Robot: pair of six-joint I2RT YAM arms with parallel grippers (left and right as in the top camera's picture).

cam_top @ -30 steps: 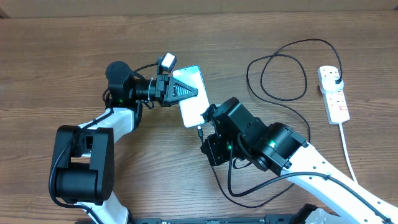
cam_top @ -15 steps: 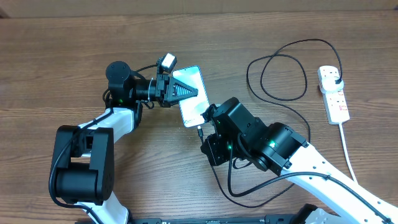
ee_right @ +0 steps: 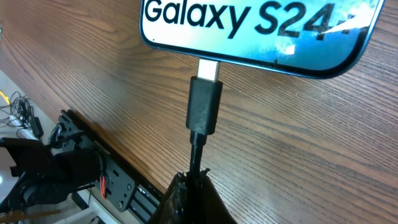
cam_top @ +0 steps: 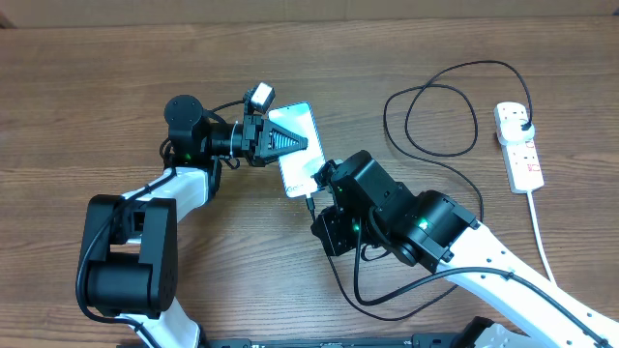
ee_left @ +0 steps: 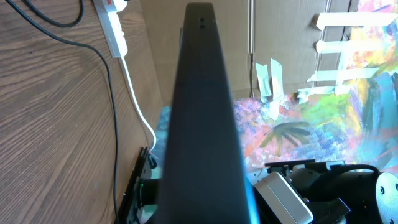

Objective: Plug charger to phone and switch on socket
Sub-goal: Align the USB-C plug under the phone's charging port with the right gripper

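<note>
Found one slim rectangular glass-faced smartphone point(cam_top: 302, 172) near the middle of the matt brown wood-grain table point(cam_top: 97, 68), with a glossy blue-teal screen, bold black lettering at one end and a dark rounded rim. Saw it clamped at one long side by the left gripper point(cam_top: 295, 143), black tapered fingers closed on it, one lying over the screen. Noted one long thin black rubbery charger cable point(ee_right: 196, 149), looped on the wood, ending in a blocky black connector point(ee_right: 205, 104) with a short silver metal tip meeting the phone's lower edge; could not tell the depth of insertion. Saw the right gripper point(ee_right: 189, 196) pinched shut on the cable just behind that connector. Traced the far end to one white plug point(cam_top: 522, 121) seated in one narrow white plastic power strip point(cam_top: 522, 164), well apart toward the table's right edge, with red switches too small to count and one thick white cord point(cam_top: 544, 246). Counted two arms and two grippers.
</note>
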